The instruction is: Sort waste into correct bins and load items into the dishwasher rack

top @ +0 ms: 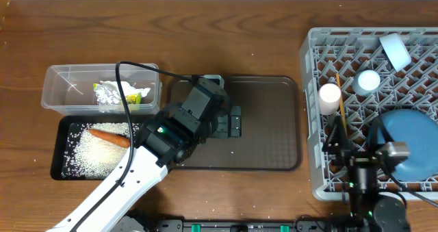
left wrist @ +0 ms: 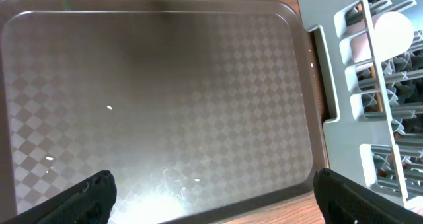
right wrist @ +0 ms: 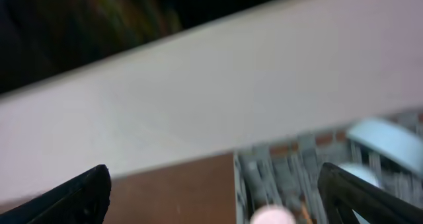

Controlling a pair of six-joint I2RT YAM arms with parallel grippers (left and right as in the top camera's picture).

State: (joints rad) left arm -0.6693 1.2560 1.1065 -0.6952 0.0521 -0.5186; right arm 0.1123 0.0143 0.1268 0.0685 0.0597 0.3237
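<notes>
While the rack (top: 309, 122) is loaded with plate (top: 410, 150), cups (top: 368, 80) and chopsticks (top: 340, 109), the wrapper (top: 123, 94) is seen in the tub (top: 55, 88), carrot (top: 109, 137) and rice (top: 92, 157) in the black tray (top: 56, 157). Both claws are spread and empty: left gripper (left wrist: 211, 191) over the brown tray (left wrist: 165, 85), right gripper (right wrist: 218, 194) by the rack.

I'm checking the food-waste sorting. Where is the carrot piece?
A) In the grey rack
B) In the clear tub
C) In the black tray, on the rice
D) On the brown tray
C: the carrot lies on the rice inside the black tray.
</notes>
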